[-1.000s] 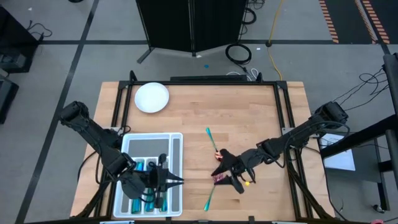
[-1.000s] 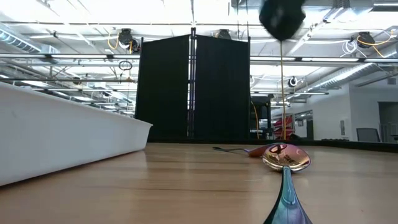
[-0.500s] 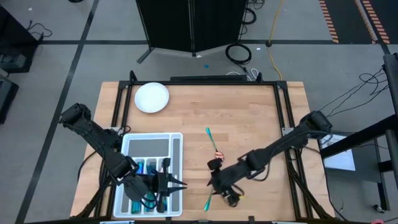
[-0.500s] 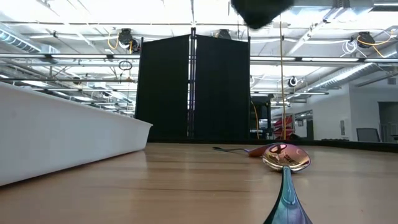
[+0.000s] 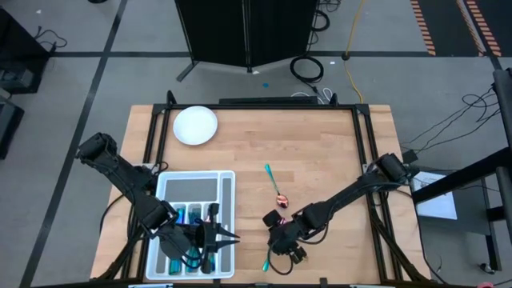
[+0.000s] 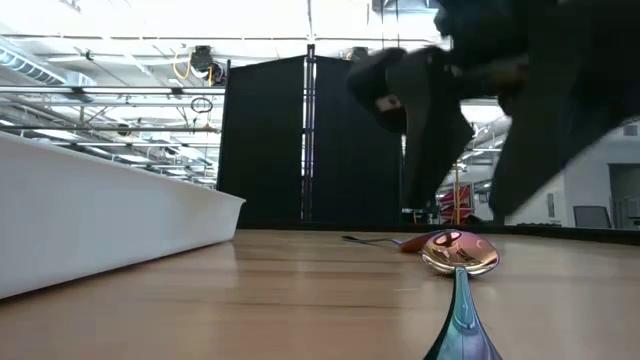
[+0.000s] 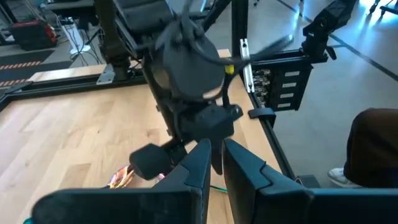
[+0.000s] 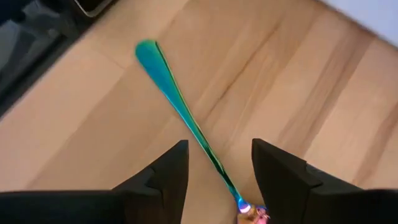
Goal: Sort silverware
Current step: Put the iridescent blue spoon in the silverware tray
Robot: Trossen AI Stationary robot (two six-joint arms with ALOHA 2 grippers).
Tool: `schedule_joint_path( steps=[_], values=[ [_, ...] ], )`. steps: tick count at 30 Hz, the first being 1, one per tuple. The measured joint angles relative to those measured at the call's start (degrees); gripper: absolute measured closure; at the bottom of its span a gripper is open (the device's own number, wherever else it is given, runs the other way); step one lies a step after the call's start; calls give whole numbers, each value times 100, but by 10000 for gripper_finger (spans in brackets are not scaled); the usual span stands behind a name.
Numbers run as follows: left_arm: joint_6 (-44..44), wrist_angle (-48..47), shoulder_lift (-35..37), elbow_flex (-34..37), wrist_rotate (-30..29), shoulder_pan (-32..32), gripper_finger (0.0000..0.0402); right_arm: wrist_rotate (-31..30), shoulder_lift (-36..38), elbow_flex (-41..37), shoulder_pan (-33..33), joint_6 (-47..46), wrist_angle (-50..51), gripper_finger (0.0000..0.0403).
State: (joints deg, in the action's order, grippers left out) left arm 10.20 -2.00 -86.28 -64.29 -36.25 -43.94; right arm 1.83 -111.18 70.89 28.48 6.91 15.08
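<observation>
1. Wooden table (image 5: 320, 144). White plate (image 5: 195, 126) near its far left corner. White compartment tray (image 5: 226, 178) at the near left, with teal and blue silverware lying in its slots.
2. Left gripper (image 5: 228, 235) hangs high over the tray's near right part. Fingers (image 7: 199, 168) stand close together, a thin gap between them; nothing visibly held.
3. Right gripper (image 5: 280, 244) is at the near middle of the table, right of the tray. Fingers (image 8: 165, 174) are partly open and empty.
4. Near spoon (image 8: 180, 112) lies flat on the wood between those partly open fingers, teal handle, bowl end under the wrist. Contact with the fingers: cannot tell.
5. Second spoon (image 5: 274, 184) lies farther back, mid-table, teal handle pointing away, rosy bowl toward the right gripper, apart from it.
6. Low view: near spoon's bowl (image 6: 460, 255) is gold-pink, the tray wall to its left.
</observation>
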Motion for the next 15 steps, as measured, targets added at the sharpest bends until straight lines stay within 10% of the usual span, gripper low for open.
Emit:
schedule_joint_path(
  steps=[15],
  values=[
    [4,-2,0,0,0,1,357,-10,-369,17,-73,128,501,315]
  ],
)
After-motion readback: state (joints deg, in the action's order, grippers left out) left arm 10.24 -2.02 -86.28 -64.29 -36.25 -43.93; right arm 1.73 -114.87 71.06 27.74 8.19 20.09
